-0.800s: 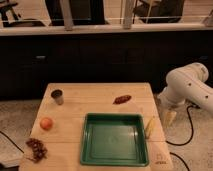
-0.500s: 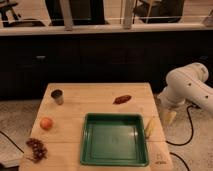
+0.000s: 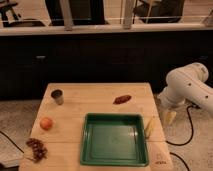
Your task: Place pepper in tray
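Note:
The pepper [image 3: 122, 99] is small and dark red. It lies on the wooden table [image 3: 100, 95], just beyond the middle of the far edge of the green tray [image 3: 114, 159]. The tray sits empty at the front middle of the table. My white arm [image 3: 187, 87] comes in from the right, off the table's right edge. Its gripper [image 3: 169, 116] hangs well above table height beside the table, right of the tray and to the front right of the pepper, touching neither.
A metal cup [image 3: 57, 96] stands at the far left. An orange [image 3: 46, 123] and a bunch of dark grapes [image 3: 36, 148] lie along the left side. A pale yellow piece [image 3: 149, 126] lies against the tray's right rim. A black cable [image 3: 190, 125] trails on the floor at right.

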`<state>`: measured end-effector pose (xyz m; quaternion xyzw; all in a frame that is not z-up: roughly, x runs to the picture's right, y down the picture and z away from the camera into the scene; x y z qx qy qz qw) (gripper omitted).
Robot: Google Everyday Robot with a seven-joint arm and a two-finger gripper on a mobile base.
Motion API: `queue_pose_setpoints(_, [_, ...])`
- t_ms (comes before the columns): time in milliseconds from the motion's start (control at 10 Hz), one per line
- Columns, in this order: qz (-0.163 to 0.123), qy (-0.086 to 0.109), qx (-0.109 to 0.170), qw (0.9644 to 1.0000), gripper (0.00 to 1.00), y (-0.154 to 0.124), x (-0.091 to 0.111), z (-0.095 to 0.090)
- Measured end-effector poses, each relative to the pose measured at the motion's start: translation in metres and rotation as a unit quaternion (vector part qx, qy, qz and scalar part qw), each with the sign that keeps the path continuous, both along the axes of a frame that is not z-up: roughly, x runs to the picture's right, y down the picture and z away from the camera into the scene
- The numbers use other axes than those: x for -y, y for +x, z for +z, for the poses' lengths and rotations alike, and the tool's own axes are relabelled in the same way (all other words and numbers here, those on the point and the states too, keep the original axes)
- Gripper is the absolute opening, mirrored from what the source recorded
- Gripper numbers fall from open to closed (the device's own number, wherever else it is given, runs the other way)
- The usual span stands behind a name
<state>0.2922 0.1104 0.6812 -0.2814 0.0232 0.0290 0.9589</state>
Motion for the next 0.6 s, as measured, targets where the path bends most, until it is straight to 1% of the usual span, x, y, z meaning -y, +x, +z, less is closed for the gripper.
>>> queue_pose_setpoints(100, [0.000, 0.001, 0.000, 1.0000, 0.80, 0.000, 0.000, 0.001])
queue_pose_setpoints(200, [-0.004, 0.004, 0.003, 1.0000, 0.80, -0.005, 0.003, 0.007])
queue_pose_setpoints(400, [-0.009, 0.007, 0.015, 0.9998, 0.80, -0.024, 0.011, 0.023])
queue_pose_setpoints(600, [-0.011, 0.009, 0.017, 0.9998, 0.80, -0.027, 0.013, 0.027])
